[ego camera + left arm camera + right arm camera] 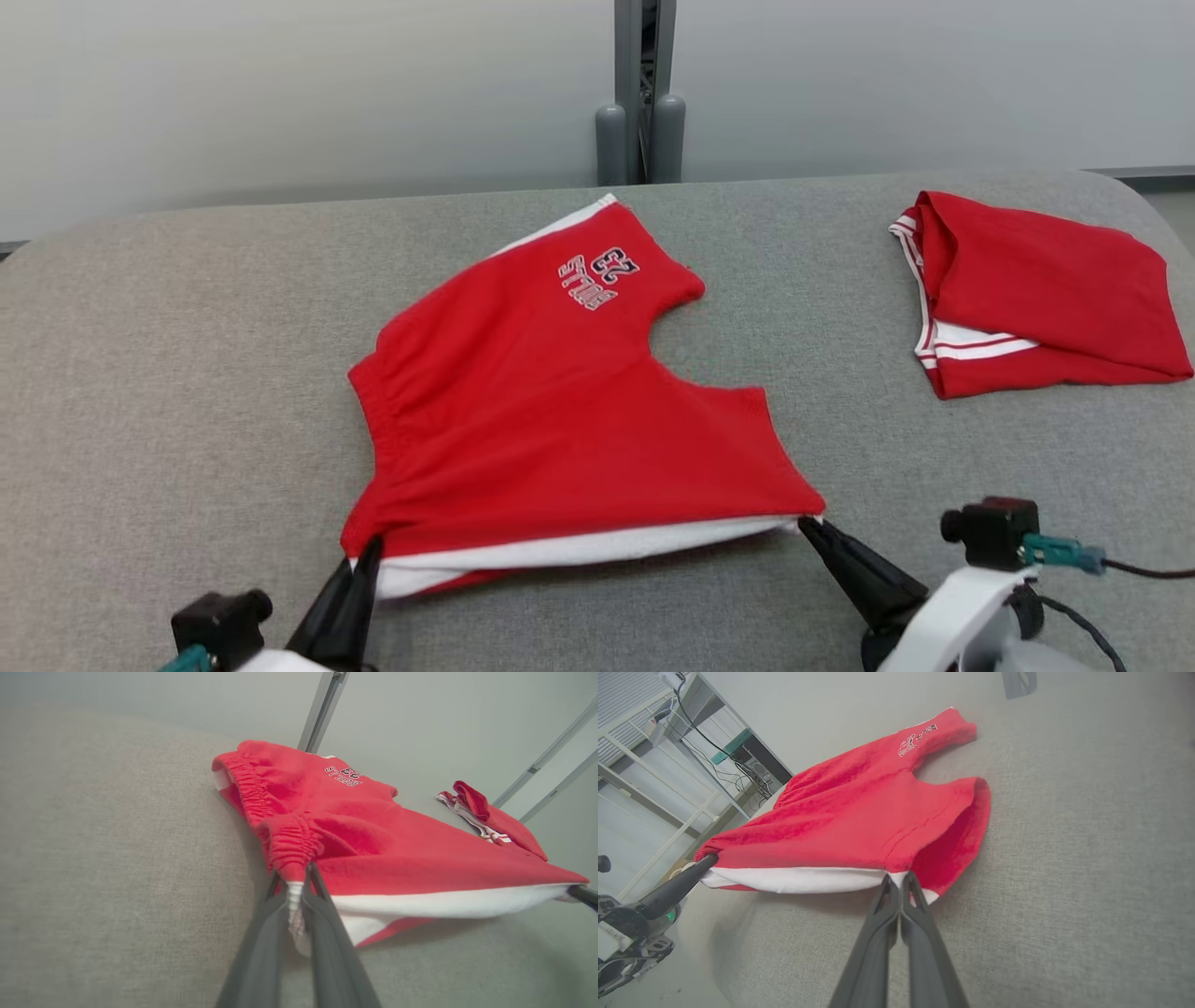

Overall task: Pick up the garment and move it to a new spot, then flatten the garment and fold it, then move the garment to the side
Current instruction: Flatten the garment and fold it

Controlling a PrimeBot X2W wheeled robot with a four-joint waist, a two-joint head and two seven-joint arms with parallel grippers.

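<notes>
- Shorts, red (560,411) with a white side stripe (579,549), lie spread near the middle of the grey cloth-covered table (168,373), slightly left of centre
- Their near edge, where the white stripe runs, is stretched in a line between the two grippers and sits a little off the surface, with a shadow under it; the far part rests on the table
- Left gripper (369,551) is at the near left corner of the shorts; in the left wrist view its fingers (280,914) are pressed narrow on the gathered elastic waistband (292,844), with red and white cloth pinched between them
- Right gripper (808,525) is at the near right corner; in the right wrist view its fingers (920,914) are closed tight together on the hem of the near leg opening
- White lettering with a number (597,275) is printed on the far leg, upside down from the head view
- Second red garment with white trim (1046,299), folded, lies at the far right of the table, well apart from the shorts
- Grey post (640,103) stands behind the table's far edge, against a pale wall
</notes>
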